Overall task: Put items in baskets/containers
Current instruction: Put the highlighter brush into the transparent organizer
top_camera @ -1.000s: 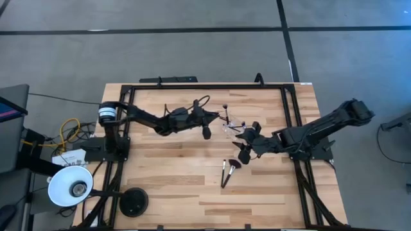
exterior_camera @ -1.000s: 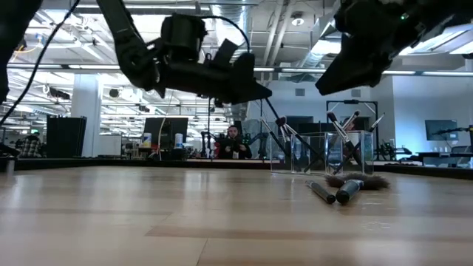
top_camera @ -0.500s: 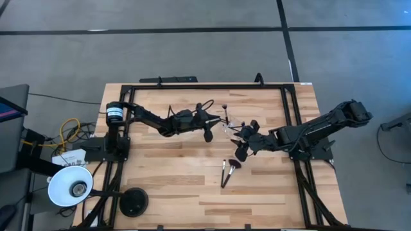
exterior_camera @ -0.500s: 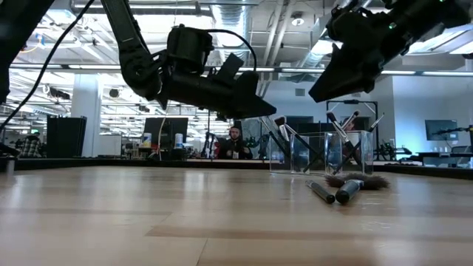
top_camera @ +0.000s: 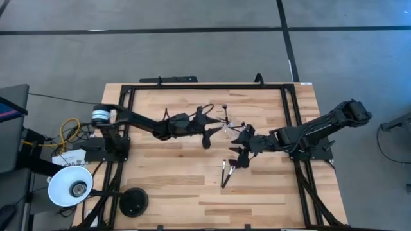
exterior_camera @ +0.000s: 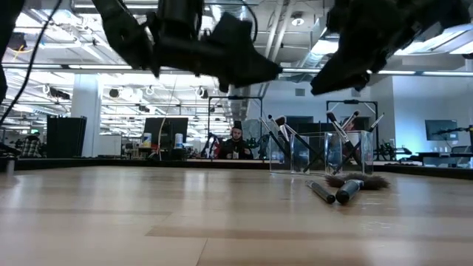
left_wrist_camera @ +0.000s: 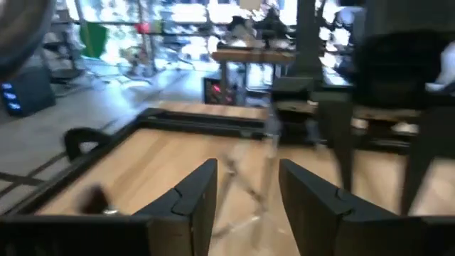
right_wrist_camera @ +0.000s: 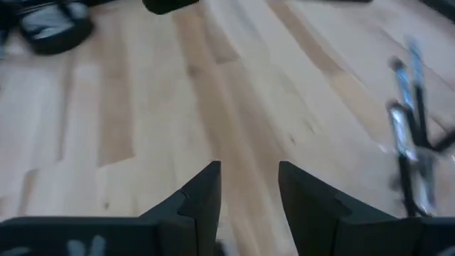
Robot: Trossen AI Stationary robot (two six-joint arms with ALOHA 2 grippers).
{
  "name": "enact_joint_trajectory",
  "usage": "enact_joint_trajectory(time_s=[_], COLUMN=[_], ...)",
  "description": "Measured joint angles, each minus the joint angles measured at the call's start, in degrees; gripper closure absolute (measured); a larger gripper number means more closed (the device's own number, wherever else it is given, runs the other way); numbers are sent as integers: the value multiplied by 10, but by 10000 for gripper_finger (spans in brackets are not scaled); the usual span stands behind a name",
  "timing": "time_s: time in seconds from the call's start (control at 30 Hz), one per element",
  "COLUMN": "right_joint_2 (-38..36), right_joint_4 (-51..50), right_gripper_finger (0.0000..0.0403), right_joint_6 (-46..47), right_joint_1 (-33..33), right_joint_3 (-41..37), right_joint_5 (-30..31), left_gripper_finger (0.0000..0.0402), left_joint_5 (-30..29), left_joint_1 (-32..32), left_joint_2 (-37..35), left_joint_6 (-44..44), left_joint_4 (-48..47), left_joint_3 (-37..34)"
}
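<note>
Near the middle of the wooden worktop (top_camera: 167,179) stands a small clear cup (exterior_camera: 321,151) with several thin makeup brushes (exterior_camera: 346,122) poking out of it. Seen from above, the cup (top_camera: 230,126) sits toward the far side, between the two dark arms. The left pincer (top_camera: 207,131) hangs in the air just beside the cup, on its left. Its two fingers (left_wrist_camera: 188,199) are spread apart and hold nothing, and the blurry cup shows just past them. The right pincer (top_camera: 239,154) hangs on the other side, a little nearer the front, above the loose brushes. Its fingers (right_wrist_camera: 202,195) are apart too, with only bare wood between them. Two brushes (exterior_camera: 336,191) lie flat on the worktop in front of the cup, one with a wide fluffy head (exterior_camera: 362,181). From above they (top_camera: 226,172) lie close together, near the middle. At the front left corner, off the wood, is a white round lamp shade (top_camera: 70,186). Far behind the worktop a person (exterior_camera: 236,144) sits in the room
</note>
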Motion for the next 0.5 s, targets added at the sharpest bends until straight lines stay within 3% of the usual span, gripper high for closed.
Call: enact_joint_trajectory(time_s=[0.3, 0.5], right_joint_2=[2, 37], right_joint_4=[41, 41], right_gripper_finger=[277, 249], right_joint_6=[-131, -122], right_joint_1=[101, 129], right_joint_3=[0, 2], right_joint_5=[1, 0], left_gripper_finger=[265, 265], left_joint_5=[-10, -93], left_joint_1=[-114, -182], left_joint_2=[-91, -120], left_joint_6=[-33, -37], left_joint_4=[-234, -278], left_joint_3=[-1, -1])
